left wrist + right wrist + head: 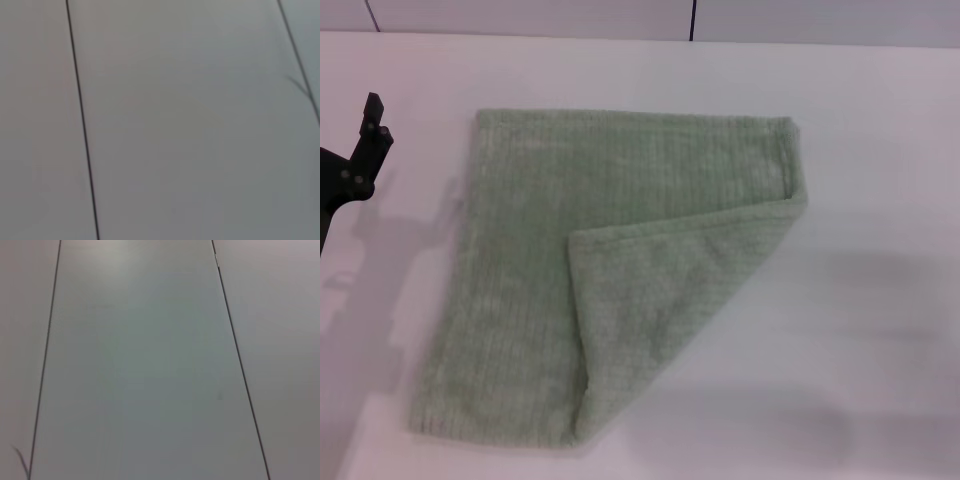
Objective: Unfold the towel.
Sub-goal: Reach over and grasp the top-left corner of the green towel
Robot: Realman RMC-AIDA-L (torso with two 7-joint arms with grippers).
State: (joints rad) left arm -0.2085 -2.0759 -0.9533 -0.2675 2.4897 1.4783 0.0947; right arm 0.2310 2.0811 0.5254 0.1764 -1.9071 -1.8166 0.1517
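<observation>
The towel (pixel 550 300) lies flat on the white tabletop (pixel 880 330), and only the left tool (pixel 360 160) shows in the head view, at the picture's left edge; the towel sits to the right of that tool, near it but apart, with a strip of bare tabletop between them. The left tool is released. The right tool is nowhere in view, and both wrist views show only plain panelled surface with dark seams, no cloth. The towel is not yet fully open: its corner on the side far from the left tool and toward the robot is turned back over the middle as a triangular flap (pixel 660 300), its tip lying roughly at the towel's centre, its crease running diagonally from the far right corner to the near edge. The cloth looks like soft, ribbed terry, so it should be light and limp, likely to drape and sag when lifted, and its nap probably grips well against a pinch. The sensible hold seems to be the flap's tip or its hemmed edge just beside it, taking the top layer only, then drawing it away from the left tool's side, back over the crease.
</observation>
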